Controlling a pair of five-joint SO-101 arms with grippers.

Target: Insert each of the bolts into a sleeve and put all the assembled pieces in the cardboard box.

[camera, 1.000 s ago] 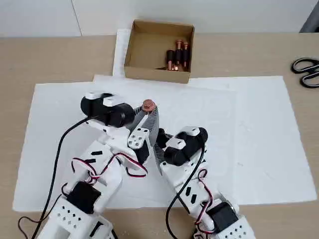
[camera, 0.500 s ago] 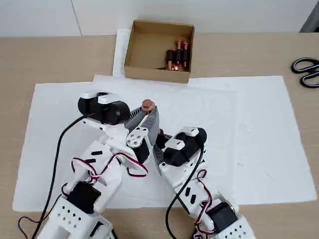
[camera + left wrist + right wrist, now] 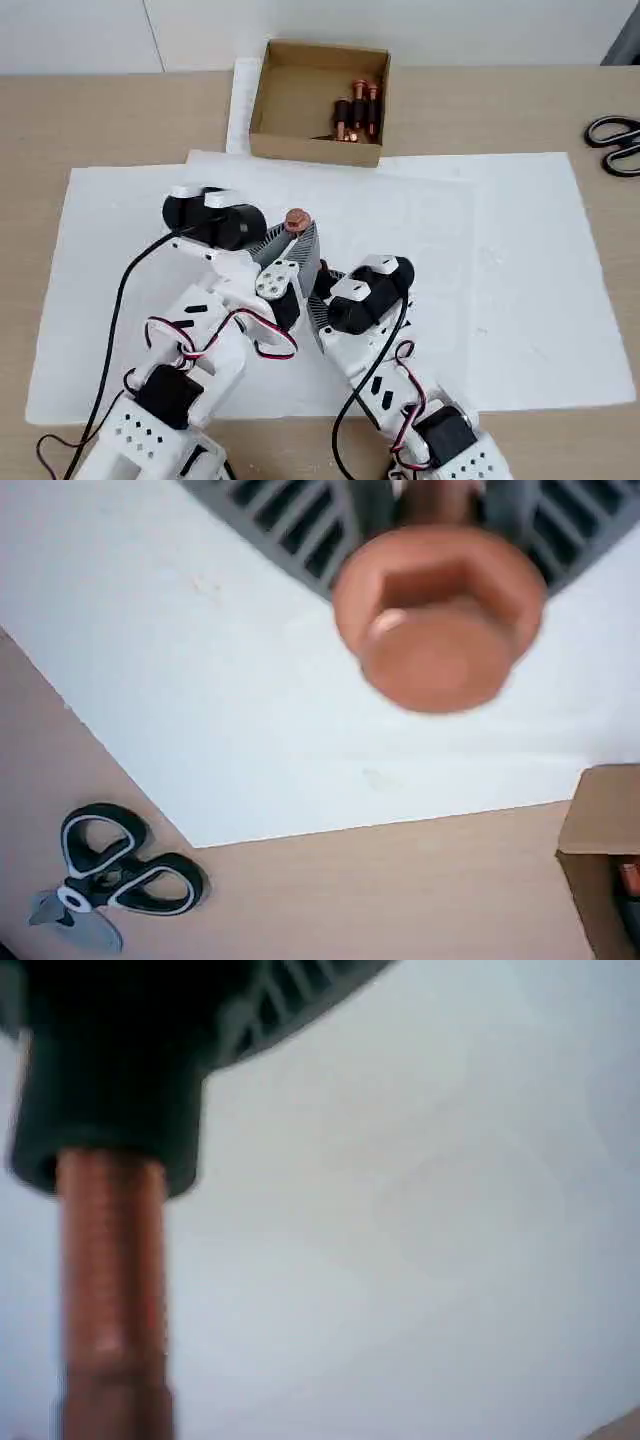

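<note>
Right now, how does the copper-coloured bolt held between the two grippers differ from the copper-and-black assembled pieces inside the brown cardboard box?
The copper-coloured bolt stands head-up over the white sheets; the assembled pieces lie flat in the cardboard box. The bolt is single; the pieces are several. Both show a copper shaft in a black sleeve.

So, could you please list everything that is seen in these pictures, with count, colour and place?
table: one, light wood
sheets: several, white, spread on the table
cardboard box: one, brown, far side of the table
assembled pieces: three, it seems, copper and black, inside the box
scissors: one pair, black, table's right edge
bolt: one, copper, held over the sheets
sleeve: one, black, on the bolt's shank
left gripper: grey, shut on the bolt
right gripper: grey, shut on the sleeve
</note>
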